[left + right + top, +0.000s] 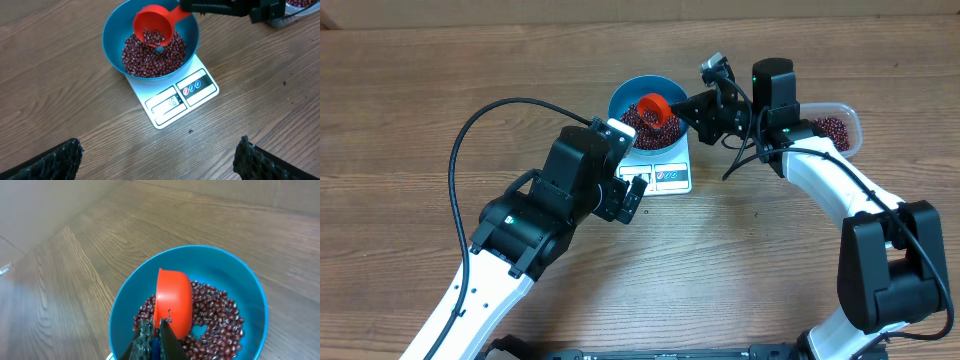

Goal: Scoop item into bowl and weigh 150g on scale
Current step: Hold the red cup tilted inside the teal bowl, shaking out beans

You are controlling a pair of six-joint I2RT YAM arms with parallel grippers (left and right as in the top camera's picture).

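The blue bowl (625,95) stands on the white scale (670,172) and holds a heap of dark red beans (150,62). A red scoop (150,22) hangs tilted over the beans with a few beans left in its cup. My right gripper (159,340) is shut on the scoop's handle, reaching in from the right. In the right wrist view the scoop (174,297) lies on its side above the bowl (240,275). My left gripper (160,160) stands open over bare table just in front of the scale (200,85), with nothing between its fingers (55,162).
A clear plastic tub (850,125) with more beans sits at the right, behind the right arm. One loose bean (190,131) lies on the wood in front of the scale. The left arm's black cable (480,120) loops over the table's left part.
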